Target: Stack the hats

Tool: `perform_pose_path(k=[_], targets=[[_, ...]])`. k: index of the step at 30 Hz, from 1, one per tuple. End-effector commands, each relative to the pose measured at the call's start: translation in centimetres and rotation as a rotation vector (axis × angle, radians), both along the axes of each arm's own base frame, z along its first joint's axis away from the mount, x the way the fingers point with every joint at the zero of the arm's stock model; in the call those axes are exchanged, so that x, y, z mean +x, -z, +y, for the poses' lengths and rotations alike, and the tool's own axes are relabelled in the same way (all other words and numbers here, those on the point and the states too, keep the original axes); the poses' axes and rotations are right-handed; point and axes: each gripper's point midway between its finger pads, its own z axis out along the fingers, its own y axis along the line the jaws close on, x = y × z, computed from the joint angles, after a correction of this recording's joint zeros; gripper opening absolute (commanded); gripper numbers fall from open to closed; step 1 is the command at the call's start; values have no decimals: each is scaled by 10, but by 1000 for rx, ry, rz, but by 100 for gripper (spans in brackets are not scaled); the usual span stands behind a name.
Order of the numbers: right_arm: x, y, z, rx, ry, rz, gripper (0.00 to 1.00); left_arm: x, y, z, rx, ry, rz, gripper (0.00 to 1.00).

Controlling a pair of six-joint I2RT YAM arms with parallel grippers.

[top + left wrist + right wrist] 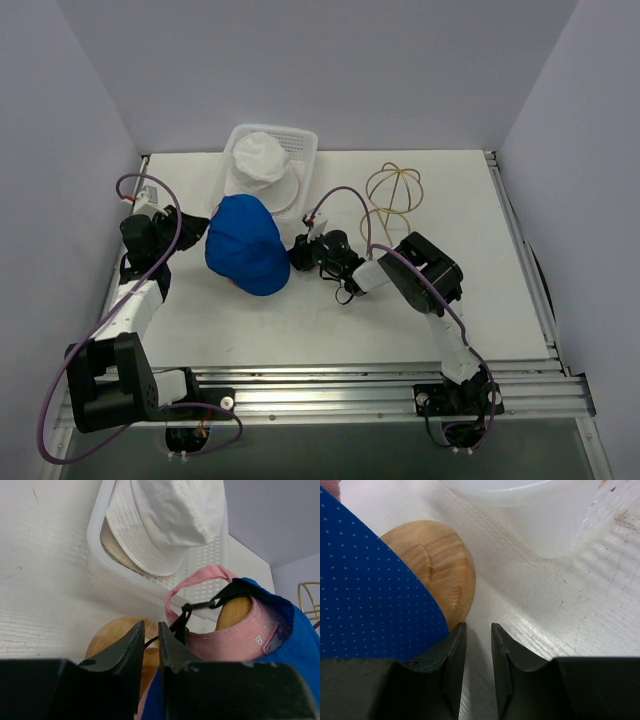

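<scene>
A royal blue cap point(245, 245) sits on top of a pink cap point(240, 635) on a wooden head form point(112, 635) at mid-table. An off-white floppy hat point(258, 158) lies in the white mesh basket point(302, 140) behind them. My left gripper point(196, 232) is at the caps' left rear. Its jaws point(151, 625) stand a narrow gap apart, and the cap's black strap point(186, 615) crosses just past the tips. My right gripper point(297, 253) is low at the blue cap's right edge point(365, 590). It point(479, 626) is slightly open and empty beside the form point(440, 565).
A gold wire dome frame point(393, 187) stands at the back right, behind my right arm. The basket point(545, 520) is close ahead of my right gripper. Grey walls close in the table on three sides.
</scene>
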Motion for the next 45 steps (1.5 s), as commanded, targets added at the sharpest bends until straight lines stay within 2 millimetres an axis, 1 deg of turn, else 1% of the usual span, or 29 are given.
perform_pose_path(k=[1,4,7,10,13,19,21,23,24,25,26,27,29,30,31,32,33,34,35,36,38,40,41,42,44,45], targets=[[2,-15,8,7,-13,-35,24,6,-5,5,41,-5,-39,24],[2,-16,7,7,-11,-34,23,9,0,9,50,-17,-22,16],[0,-18,5,7,-1,-33,24,10,5,9,56,-20,-9,11],[0,-17,2,0,12,-31,24,12,9,12,60,-29,3,7],[-1,-15,4,-13,16,-31,24,14,14,12,61,-28,13,3],[-1,-10,3,-17,20,-24,25,15,17,17,70,-53,26,2],[-1,-9,3,-21,20,-24,25,14,15,19,68,-72,32,2],[0,-9,2,-23,22,-24,25,9,9,26,66,-119,51,3],[0,-9,2,-22,23,-25,25,6,-3,30,70,-142,27,13],[0,-9,0,-24,25,-23,25,2,-3,37,68,-191,52,20],[1,-10,0,-24,26,-25,25,-2,-8,40,68,-213,50,27],[0,-11,0,-23,26,-26,25,-8,-20,43,67,-234,29,40],[0,-10,-1,-27,25,-27,25,-15,-33,47,68,-259,0,44],[1,-11,-1,-25,27,-29,25,-21,-47,45,63,-264,-33,46],[0,-11,-1,-26,26,-28,25,-23,-52,43,55,-257,-46,49],[0,-10,-1,-26,25,-28,25,-25,-57,40,45,-247,-64,49],[1,-10,-1,-25,27,-27,25,-27,-68,36,36,-230,-105,50],[0,-9,0,-25,25,-27,26,-29,-65,32,14,-210,-106,50],[0,-9,-1,-24,26,-25,26,-30,-68,22,-2,-161,-119,50],[0,-9,0,-22,25,-25,26,-30,-69,19,-8,-140,-133,49],[-1,-9,0,-19,22,-25,25,-31,-62,13,-15,-110,-127,47],[-1,-10,0,-16,21,-23,25,-31,-57,12,-18,-99,-130,46],[-2,-11,1,-14,19,-24,25,-32,-51,10,-22,-94,-122,46],[-2,-11,1,-13,19,-25,25,-32,-52,8,-27,-78,-139,46],[-1,-13,0,-10,20,-26,25,-32,-47,2,-43,-43,-141,46],[-2,-13,1,-10,19,-25,26,-33,-41,0,-49,-32,-132,45]])
